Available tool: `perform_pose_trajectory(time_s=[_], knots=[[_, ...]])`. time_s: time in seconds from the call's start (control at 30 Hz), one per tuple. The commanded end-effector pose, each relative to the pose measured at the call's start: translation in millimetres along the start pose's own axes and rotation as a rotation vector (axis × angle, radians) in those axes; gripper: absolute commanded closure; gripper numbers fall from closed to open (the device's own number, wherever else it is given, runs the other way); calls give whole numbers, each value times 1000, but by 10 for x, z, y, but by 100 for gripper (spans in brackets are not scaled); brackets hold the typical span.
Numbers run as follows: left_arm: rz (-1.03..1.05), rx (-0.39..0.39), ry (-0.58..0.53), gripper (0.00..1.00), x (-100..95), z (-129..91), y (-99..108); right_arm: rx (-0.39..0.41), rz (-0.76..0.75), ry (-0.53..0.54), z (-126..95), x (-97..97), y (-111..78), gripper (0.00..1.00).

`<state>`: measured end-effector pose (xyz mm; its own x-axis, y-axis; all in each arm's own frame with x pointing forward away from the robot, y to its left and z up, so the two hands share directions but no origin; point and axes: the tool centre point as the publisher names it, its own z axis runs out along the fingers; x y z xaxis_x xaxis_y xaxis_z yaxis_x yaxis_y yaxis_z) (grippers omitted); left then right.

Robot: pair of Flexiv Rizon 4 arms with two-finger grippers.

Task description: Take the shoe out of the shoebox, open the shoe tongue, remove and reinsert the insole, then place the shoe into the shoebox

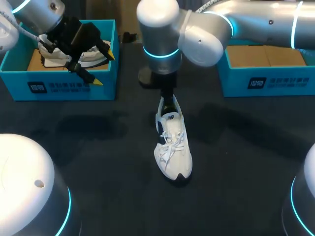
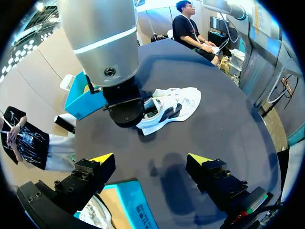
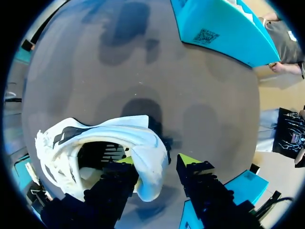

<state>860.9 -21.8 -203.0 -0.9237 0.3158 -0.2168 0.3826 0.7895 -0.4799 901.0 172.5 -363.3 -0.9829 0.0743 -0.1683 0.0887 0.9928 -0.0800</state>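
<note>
Right gripper (image 3: 157, 161) straddles the heel of the white shoe (image 1: 173, 147), fingers apart, one inside; left gripper (image 1: 105, 66) gapes wide above blue box (image 1: 15, 83) bearing dark print.

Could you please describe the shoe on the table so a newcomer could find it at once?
On the dark table, the white lace-up shoe lies alone at the middle, heel under the right gripper. The other white shoe sits inside the left shoebox.
</note>
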Motion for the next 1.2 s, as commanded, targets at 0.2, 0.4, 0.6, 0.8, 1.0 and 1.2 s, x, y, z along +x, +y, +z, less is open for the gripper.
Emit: perform_pose_trajectory(time_s=[0.2,0.4,0.6,0.8,1.0,1.2], knots=[[0,-3,1,0,5,-9,-2,4,3,23,153,27,33,76],[0,-3,1,0,5,-9,-2,22,12,21,119,33,-1,100],[0,-3,1,0,5,-9,-2,12,44,-1,-223,76,-149,100],[0,-3,1,0,5,-9,-2,15,40,5,-764,114,-311,100],[0,-3,1,0,5,-9,-2,3,31,3,-1277,111,-412,100],[0,-3,1,0,5,-9,-2,-35,31,-17,-1667,16,-495,100]])
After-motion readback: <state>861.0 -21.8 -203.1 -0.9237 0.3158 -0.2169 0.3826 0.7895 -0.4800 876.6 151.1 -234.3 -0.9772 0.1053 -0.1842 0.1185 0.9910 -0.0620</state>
